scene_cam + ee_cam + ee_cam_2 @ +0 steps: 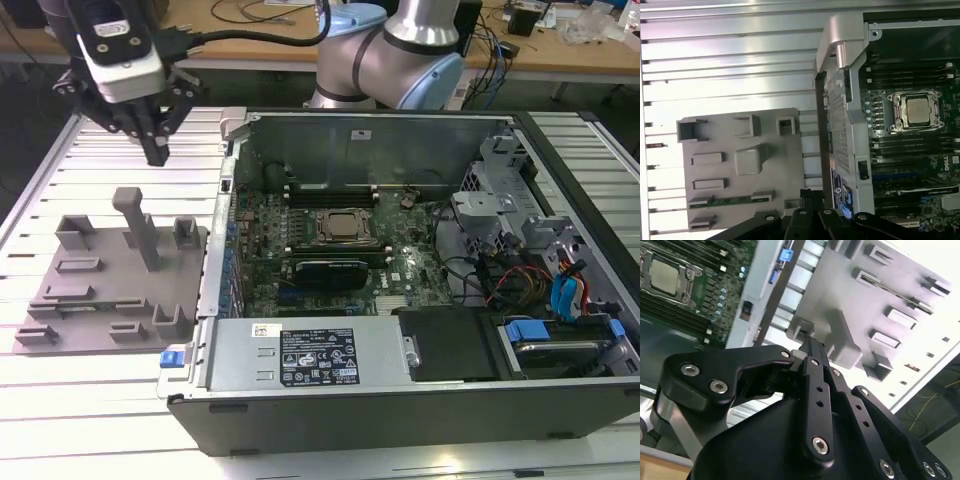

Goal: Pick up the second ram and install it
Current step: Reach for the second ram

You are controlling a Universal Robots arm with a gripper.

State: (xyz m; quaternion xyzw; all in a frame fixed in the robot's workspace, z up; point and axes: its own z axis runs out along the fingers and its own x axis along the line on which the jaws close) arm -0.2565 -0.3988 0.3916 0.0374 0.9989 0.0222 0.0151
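On the exterior view's left, I read the gripper (157,152) as clenched on nothing, its fingertips pressed together. It hangs above the far end of the grey holder tray (90,312), near the tray's tall upright post (135,225) but apart from it. In the first wrist view, the second ram (722,201) sits in a long slot of that tray between two small blocks, clear of the gripper. On the exterior view's right, the open computer case (400,410) stands just beside the tray, with the processor socket (345,225) mid-board and the black card (325,270) just in front of it.
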